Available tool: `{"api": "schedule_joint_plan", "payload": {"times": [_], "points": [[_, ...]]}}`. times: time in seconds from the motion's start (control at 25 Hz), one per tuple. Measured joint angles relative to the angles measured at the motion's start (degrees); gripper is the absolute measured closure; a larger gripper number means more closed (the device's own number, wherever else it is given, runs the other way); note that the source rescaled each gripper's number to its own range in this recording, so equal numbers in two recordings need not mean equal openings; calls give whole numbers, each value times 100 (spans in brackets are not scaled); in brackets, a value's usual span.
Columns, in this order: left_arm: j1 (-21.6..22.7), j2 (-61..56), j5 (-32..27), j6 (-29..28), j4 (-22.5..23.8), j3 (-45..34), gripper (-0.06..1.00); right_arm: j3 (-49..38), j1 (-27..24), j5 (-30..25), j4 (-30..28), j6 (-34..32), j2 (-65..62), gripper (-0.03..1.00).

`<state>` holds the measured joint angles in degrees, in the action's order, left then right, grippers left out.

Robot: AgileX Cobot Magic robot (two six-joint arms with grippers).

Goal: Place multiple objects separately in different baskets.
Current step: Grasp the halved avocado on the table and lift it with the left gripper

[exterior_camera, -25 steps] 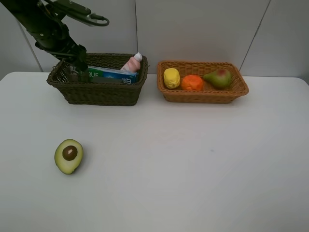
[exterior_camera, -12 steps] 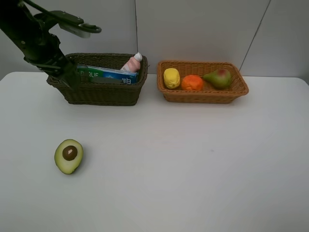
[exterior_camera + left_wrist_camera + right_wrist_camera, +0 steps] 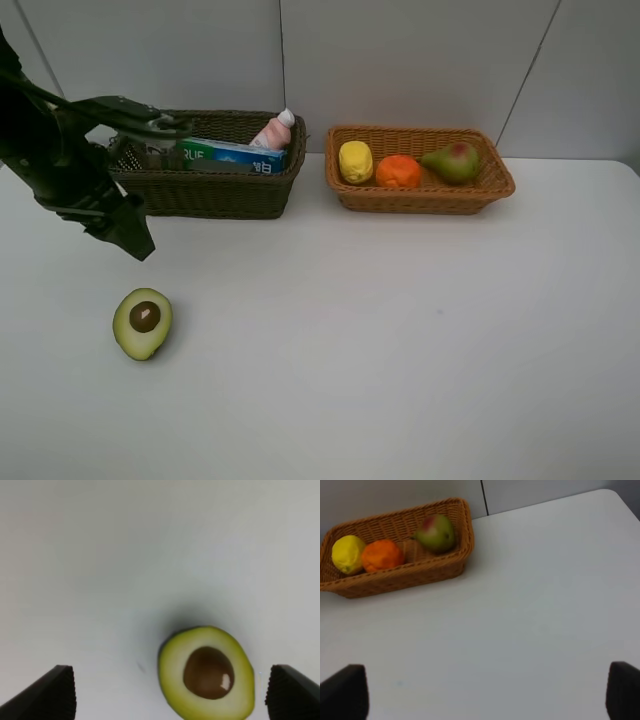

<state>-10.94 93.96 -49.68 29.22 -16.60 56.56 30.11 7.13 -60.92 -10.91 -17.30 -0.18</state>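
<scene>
Avocado half: cut face up on table, alone, well apart from dark basket and tan basket. Left gripper: above it, jaws wide, empty. Right gripper: wide, empty. Risk: rounded skin may roll or squirt from off-centre pinch

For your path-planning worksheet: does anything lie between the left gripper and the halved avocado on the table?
Nothing visible does. The left gripper, jaws open, hangs above bare white table, and the halved avocado lies in the open, cut face up, between the fingertips in the left wrist view.
</scene>
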Motion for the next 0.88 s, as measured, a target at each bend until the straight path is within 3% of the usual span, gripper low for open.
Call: {"api": "schedule_joint_plan", "payload": {"times": [0.16,0.36,0.6,0.88], "points": [[-68,0,206,-34,-424,-386,-5,0,0,0,0,0,0,-3],[-448,0,780,-614,-482,-818,-5,0,0,0,0,0,0,-3],[-728,0,964,-1593,-207,-981,-5,0,0,0,0,0,0,-3],[-735,0,684,-2503,396,-992,-5,0,0,0,0,0,0,-3]]}}
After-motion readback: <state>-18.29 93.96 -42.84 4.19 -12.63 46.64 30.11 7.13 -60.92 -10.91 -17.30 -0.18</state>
